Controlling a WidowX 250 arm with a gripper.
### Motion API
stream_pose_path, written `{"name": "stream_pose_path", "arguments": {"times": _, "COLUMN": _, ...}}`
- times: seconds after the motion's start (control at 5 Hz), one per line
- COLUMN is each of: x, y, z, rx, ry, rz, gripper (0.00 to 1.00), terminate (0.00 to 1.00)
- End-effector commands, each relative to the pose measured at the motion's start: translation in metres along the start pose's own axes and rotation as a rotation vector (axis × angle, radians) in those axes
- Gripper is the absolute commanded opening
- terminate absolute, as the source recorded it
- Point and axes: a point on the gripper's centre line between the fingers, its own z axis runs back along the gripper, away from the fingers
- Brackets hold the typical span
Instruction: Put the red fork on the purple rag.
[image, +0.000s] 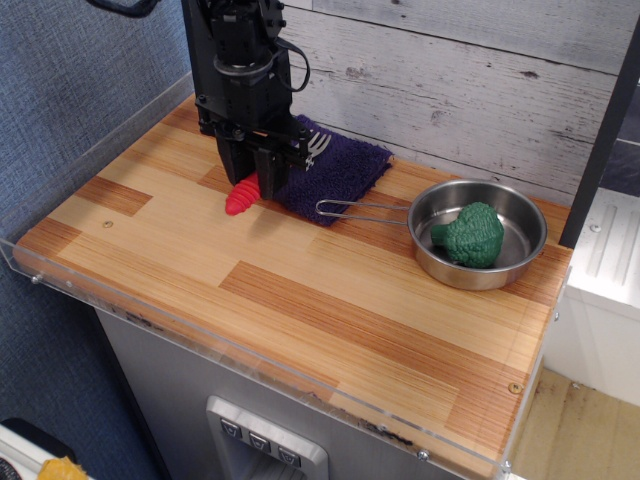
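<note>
gripper (262, 172) clamped on the red fork (243, 195) around mid-handle; jaws closed tight on it, fork held off the wood, tilted, red handle end pointing near-left and down, tines (316, 147) up toward far-right; tines sit over the purple rag (340, 170), handle end hangs over bare tabletop (300, 300) just off the rag's left edge; can't tell for sure whether any part of the fork touches the cloth, looks like not.

status: pick done, carry mostly done; fork is at the rag but only half over it; placement and release not done.

left to do, my read: shift a bit right/far so the whole handle clears the rag's left edge, lower, open, retreat; dropping here risks the heavy handle landing on wood and the fork lying half off.

steel pan (480, 235) with green broccoli toy (470, 235) sits right of the rag, its wire handle (362, 208) lying along the rag's near-right corner; keep clear of it.
</note>
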Motion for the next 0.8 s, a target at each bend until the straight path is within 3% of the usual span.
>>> {"name": "stream_pose_path", "arguments": {"times": 0.0, "x": 0.03, "y": -0.002, "z": 0.023, "rx": 0.029, "ry": -0.087, "rz": -0.052, "gripper": 0.0, "terminate": 0.0}}
{"name": "stream_pose_path", "arguments": {"times": 0.4, "x": 0.046, "y": -0.007, "z": 0.008, "rx": -0.014, "ry": -0.062, "rz": -0.093, "gripper": 0.0, "terminate": 0.0}}
{"name": "stream_pose_path", "arguments": {"times": 0.6, "x": 0.047, "y": -0.006, "z": -0.004, "rx": -0.064, "ry": -0.011, "rz": -0.072, "gripper": 1.0, "terminate": 0.0}}
